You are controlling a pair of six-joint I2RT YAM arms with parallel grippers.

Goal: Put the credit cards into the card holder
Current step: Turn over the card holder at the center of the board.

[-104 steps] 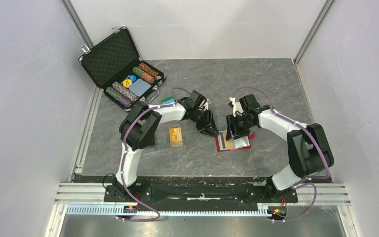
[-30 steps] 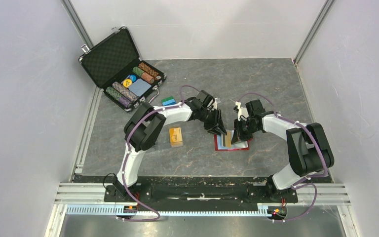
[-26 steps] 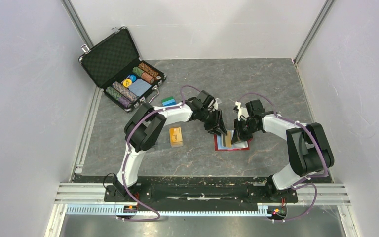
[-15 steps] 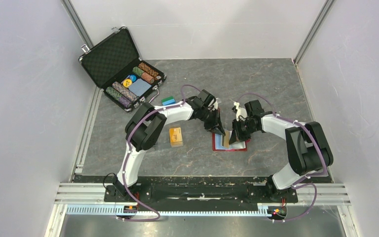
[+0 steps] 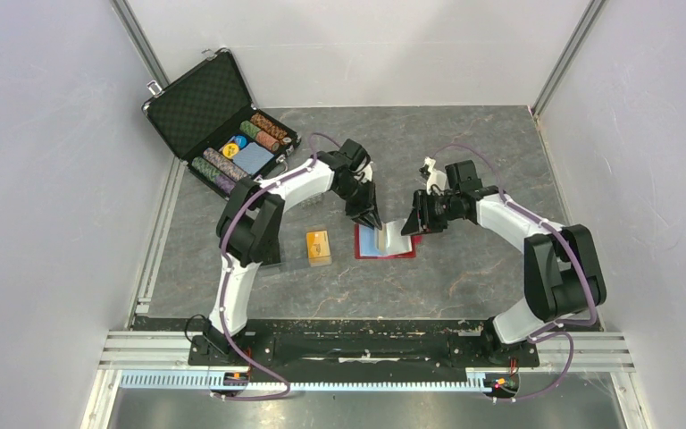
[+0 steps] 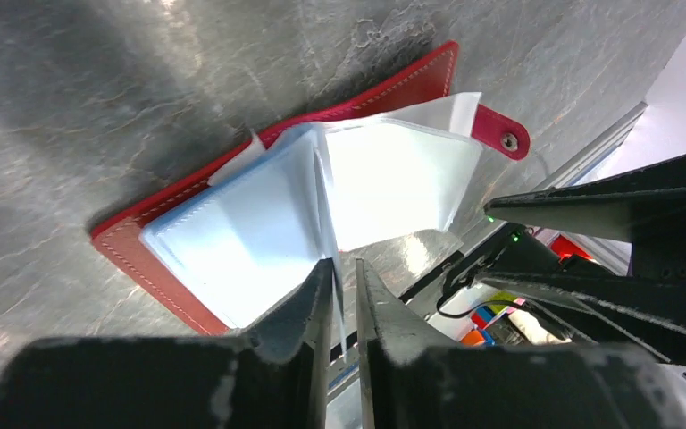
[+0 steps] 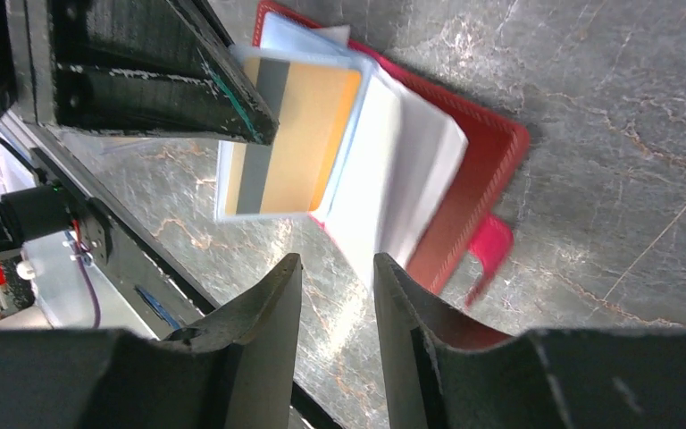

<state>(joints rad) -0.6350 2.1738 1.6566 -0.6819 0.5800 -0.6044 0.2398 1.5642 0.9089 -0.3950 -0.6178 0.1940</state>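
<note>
Your left gripper [image 6: 343,273] is clenched on a clear sleeve [image 6: 393,179] of the wallet [image 5: 384,243], at the wallet's left side. The wallet lies open and flat on the table [image 5: 464,161], with its sleeves fanned up and its snap tab [image 6: 500,138] sticking out. One orange-gold card [image 7: 295,134] sits inside a sleeve. Your right gripper [image 7: 335,261] hangs just beside the wallet's right edge, jaws apart and holding nothing. A loose card [image 5: 319,247] lies to the left of the wallet, apart from it. The chip case [image 5: 205,107] stands well beyond it, open.
</note>
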